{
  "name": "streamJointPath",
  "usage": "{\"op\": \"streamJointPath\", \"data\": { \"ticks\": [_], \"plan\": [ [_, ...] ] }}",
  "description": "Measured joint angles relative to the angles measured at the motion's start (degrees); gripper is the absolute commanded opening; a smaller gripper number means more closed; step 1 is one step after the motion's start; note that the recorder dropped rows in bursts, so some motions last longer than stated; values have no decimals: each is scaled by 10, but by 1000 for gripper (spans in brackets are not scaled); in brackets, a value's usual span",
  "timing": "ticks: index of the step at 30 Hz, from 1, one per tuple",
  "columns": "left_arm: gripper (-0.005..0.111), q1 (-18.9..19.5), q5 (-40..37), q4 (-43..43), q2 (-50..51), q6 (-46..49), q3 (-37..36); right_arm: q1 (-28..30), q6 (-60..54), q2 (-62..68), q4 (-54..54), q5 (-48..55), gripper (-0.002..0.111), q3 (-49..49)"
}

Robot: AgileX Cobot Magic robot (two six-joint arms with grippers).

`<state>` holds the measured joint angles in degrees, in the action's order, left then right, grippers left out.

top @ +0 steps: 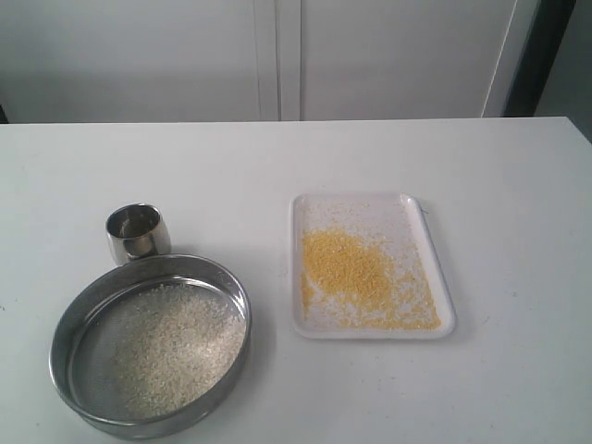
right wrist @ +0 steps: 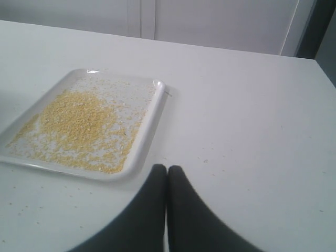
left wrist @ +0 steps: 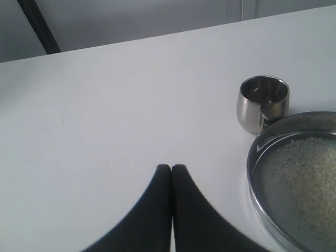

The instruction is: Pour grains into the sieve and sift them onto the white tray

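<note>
The sieve (top: 88, 319) sits on the table at front left with pale rice-like grains (top: 176, 347) on its mesh. It also fills one corner of the left wrist view, sieve (left wrist: 262, 157). Yellow millet-like grains (top: 351, 268) lie spread over the white tray (top: 416, 208) to its right; the right wrist view shows the same tray (right wrist: 152, 113) and yellow grains (right wrist: 79, 126). My left gripper (left wrist: 171, 167) is shut and empty over bare table beside the sieve. My right gripper (right wrist: 167, 168) is shut and empty just off the tray's edge. Neither arm appears in the exterior view.
A small steel cup (top: 137, 231) stands upright behind the sieve, almost touching its rim; the cup (left wrist: 262, 102) looks empty. A few stray grains (right wrist: 206, 160) dot the table near the tray. A white wall (top: 277, 55) runs behind the table's far edge.
</note>
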<state>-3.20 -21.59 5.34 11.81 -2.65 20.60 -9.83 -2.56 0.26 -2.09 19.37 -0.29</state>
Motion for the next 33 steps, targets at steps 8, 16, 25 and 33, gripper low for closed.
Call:
{"op": "streamJointPath", "data": {
  "ticks": [8, 16, 25, 33],
  "plan": [
    [0, 0, -7, 0, -40, 0, -52, 0, 0, 0, 0, 0, 0, 0],
    [0, 0, -7, -8, -79, 0, -98, 0, 0, 0, 0, 0, 0, 0],
    [0, 4, 33, -15, -83, 0, -133, 0, 0, 0, 0, 0, 0, 0],
    [0, 45, 41, -31, -113, 0, -161, 0, 0, 0, 0, 1, 0, 0]
  ]
}}
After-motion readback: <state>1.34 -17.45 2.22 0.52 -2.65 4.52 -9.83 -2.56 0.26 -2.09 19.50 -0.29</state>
